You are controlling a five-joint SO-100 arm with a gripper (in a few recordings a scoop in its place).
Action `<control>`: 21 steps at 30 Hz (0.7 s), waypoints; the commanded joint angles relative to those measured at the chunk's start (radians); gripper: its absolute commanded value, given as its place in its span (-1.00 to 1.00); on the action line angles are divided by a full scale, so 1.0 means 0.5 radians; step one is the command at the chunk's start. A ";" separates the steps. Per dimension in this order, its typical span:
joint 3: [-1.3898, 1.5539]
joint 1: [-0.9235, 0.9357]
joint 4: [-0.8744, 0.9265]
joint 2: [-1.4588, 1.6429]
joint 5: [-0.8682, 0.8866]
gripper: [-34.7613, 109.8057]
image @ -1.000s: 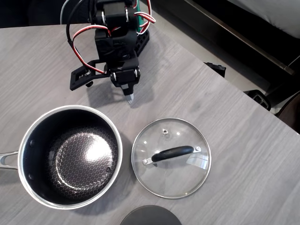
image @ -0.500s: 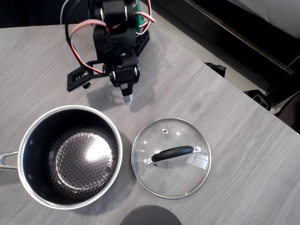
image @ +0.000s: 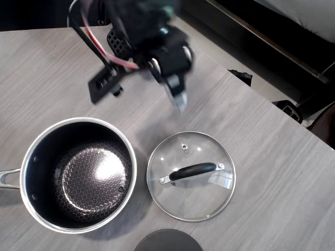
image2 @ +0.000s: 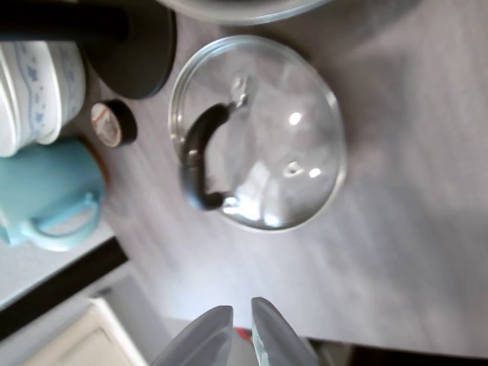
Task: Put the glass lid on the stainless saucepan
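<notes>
The glass lid [image: 205, 194] lies flat on the grey wood table with its black bar handle up, just right of the stainless saucepan [image: 31, 175], which stands open with its dark honeycomb inside showing. The two are close but apart. My gripper [image: 180, 101] hangs blurred above the table, beyond the lid's far edge, fingers together and pointing down with nothing in them. In the wrist view the lid [image2: 286, 114] fills the middle, my gripper [image2: 242, 335] is at the bottom edge, and the saucepan rim [image2: 236, 9] is at the top.
A dark opaque round disc [image: 167, 242] sits at the near table edge below the lid. In the wrist view the disc [image2: 145, 57], a small tape roll [image2: 114, 122], a teal mug [image2: 46, 191] and a white patterned cup [image2: 34, 84] lie on the left. The table edge runs diagonally at right.
The arm has swung to the right in the overhead view, carrying the gripper tip from near the saucepan's far side to above the lid's far edge. Lid and saucepan have not moved.
</notes>
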 commanded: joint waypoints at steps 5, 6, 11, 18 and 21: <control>-0.482 -0.037 -0.156 -0.776 0.055 -0.50; -0.482 -0.028 -0.175 -0.798 0.067 -0.45; -0.482 0.003 -0.249 -0.914 0.071 -0.21; -0.494 0.052 -0.301 -1.092 0.058 -0.12; -0.509 0.080 -0.325 -1.157 0.058 -0.12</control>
